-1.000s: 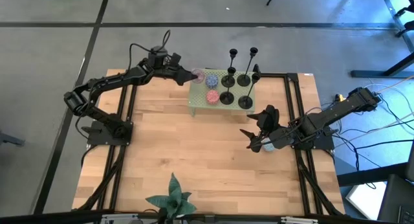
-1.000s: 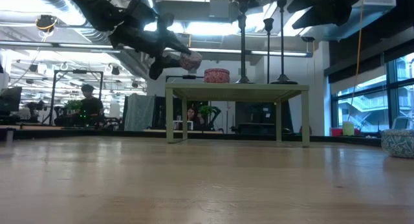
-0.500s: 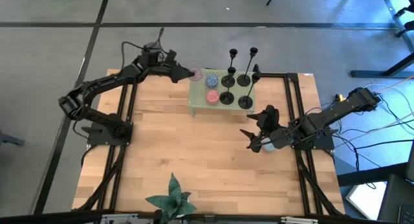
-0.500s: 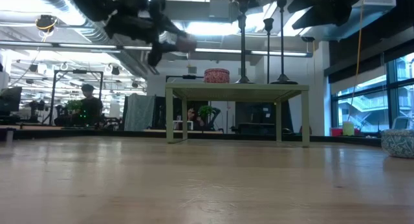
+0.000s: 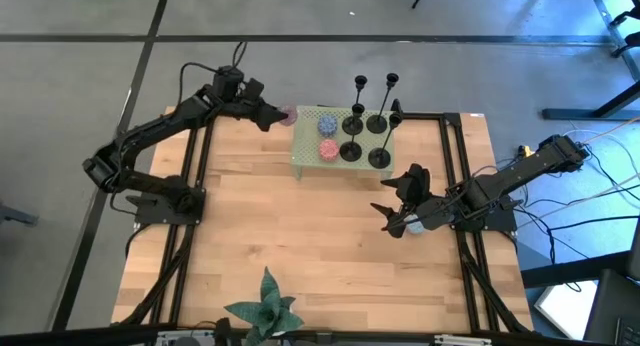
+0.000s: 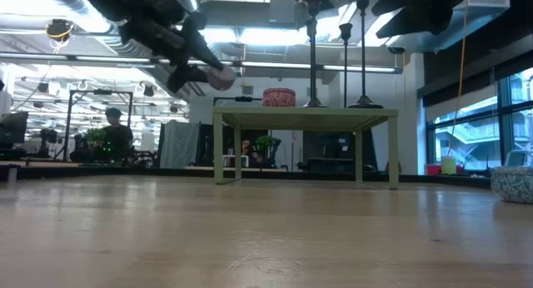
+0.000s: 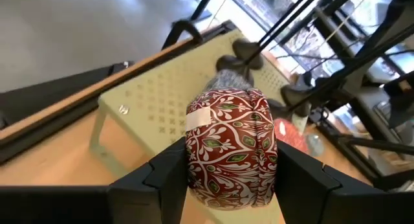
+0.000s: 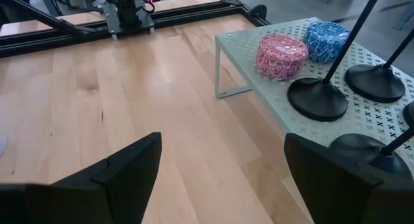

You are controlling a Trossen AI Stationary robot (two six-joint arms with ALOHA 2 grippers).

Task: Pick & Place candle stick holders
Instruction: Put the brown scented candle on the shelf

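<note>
Several black candle stick holders [image 5: 352, 124] stand by their disc bases on a pale green perforated stand [image 5: 308, 154] at the table's far side. They also show in the right wrist view [image 8: 317, 98]. My left gripper [image 5: 280, 115] hangs just left of the stand's far left corner, shut on a red patterned round tin [image 7: 229, 146]. My right gripper [image 5: 398, 201] is open over the table, on the near right of the stand, with nothing between its fingers [image 8: 129, 166]. My left gripper pinches the red tin's flat top and bottom between its two fingers, one on each side. The fingers slant down toward the stand. The tin is lifted clear, above the height of the stand's top [image 6: 221, 78].
A pink tin [image 5: 327, 149] and a blue tin [image 5: 327, 126] sit on the stand's left part. A green leafy plant [image 5: 265, 308] stands at the table's near edge. Bare wood lies between plant and stand.
My left gripper has drawn back from over the stand's far left corner toward the table's left edge, turning at the wrist. The red tin has stayed in its fingers, and is now clear of the stand.
</note>
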